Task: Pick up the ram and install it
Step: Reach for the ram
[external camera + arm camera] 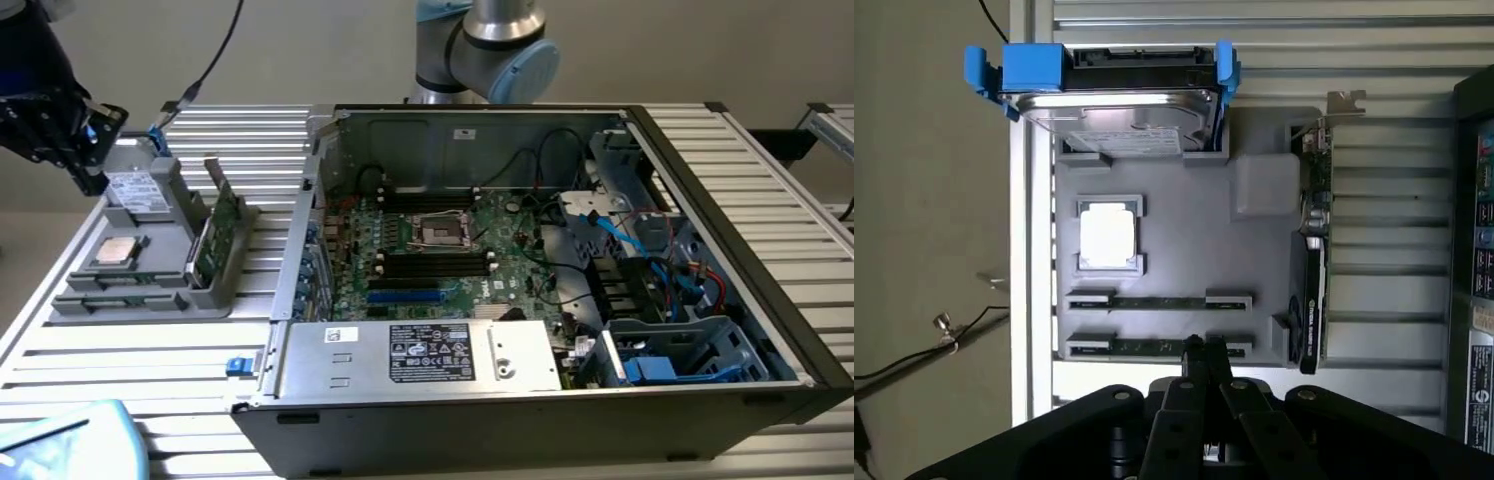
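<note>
overlapping the ram point(1149, 347), the closed pincer point(1204, 350) hides part.

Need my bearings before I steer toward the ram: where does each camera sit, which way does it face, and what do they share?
Exterior view: off the arm, high up, looking down at the open computer case and gray tray; arm joints and gripper show.
Wrist view: on the wrist, looking straight down on the tray; the gripper's shut fingers show, tips by the ram.
Shared: tray, hard drive, processor chip, upright card.
</note>
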Robot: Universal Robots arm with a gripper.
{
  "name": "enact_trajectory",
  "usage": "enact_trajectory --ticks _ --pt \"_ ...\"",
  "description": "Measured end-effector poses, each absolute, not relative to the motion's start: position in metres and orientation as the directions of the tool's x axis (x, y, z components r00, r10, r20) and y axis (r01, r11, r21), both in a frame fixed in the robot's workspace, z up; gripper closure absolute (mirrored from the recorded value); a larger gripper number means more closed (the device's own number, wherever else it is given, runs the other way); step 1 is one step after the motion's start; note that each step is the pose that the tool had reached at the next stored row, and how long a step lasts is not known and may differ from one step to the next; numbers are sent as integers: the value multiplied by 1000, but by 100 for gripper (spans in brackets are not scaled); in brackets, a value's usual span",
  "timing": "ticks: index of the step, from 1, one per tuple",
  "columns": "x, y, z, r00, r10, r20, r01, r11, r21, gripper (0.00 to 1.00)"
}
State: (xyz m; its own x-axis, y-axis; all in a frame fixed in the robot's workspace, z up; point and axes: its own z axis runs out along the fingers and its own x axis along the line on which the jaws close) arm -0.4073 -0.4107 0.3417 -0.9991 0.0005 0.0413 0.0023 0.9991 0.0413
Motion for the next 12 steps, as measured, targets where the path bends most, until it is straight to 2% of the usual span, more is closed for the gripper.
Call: enact_trajectory --ticks 12 --pt "-408 -446 340 -998 0 70 3 999 41 89"
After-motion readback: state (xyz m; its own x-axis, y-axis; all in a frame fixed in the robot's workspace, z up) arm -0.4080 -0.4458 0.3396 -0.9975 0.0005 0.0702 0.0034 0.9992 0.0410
